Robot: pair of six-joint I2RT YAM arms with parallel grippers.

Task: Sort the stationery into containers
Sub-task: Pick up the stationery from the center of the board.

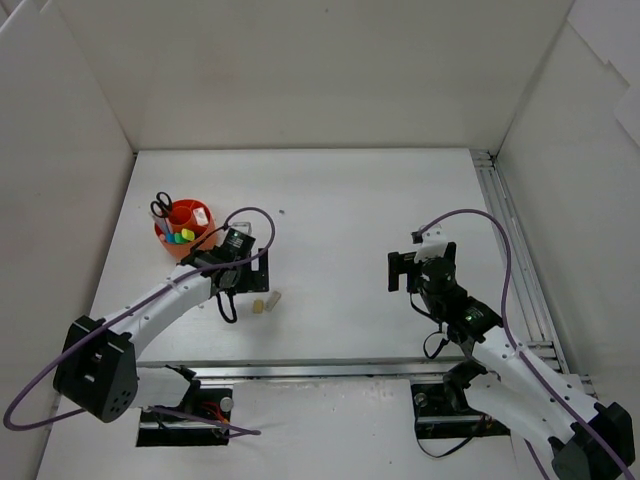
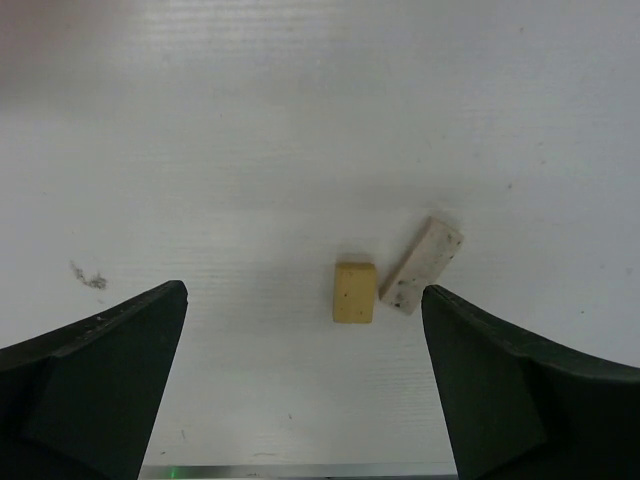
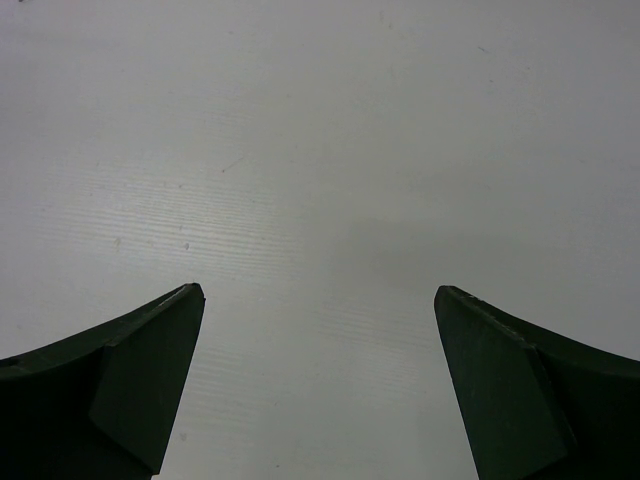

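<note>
**Operator:** Where does everything stand?

**Spotter:** On the table (image 1: 380, 190), take the orange holder (image 1: 183, 228) as your mark. Your right gripper (image 3: 318, 292) sits well to the right of it, jaws spread with nothing between them. Your left gripper (image 2: 303, 292) hangs just on the near side of it, jaws wide apart and empty too. Scissors (image 1: 160, 206) and highlighters (image 1: 178, 236) stand inside the holder.

**Operator:** What's loose?

**Spotter:** Two pieces, nearer you than the holder and almost touching each other: a yellow eraser (image 2: 354, 292) and a speckled white eraser (image 2: 421, 265). I judge both light, rubbery and grippy. Pinch the yellow one squarely across its short sides, so you don't nudge its neighbour.
</note>
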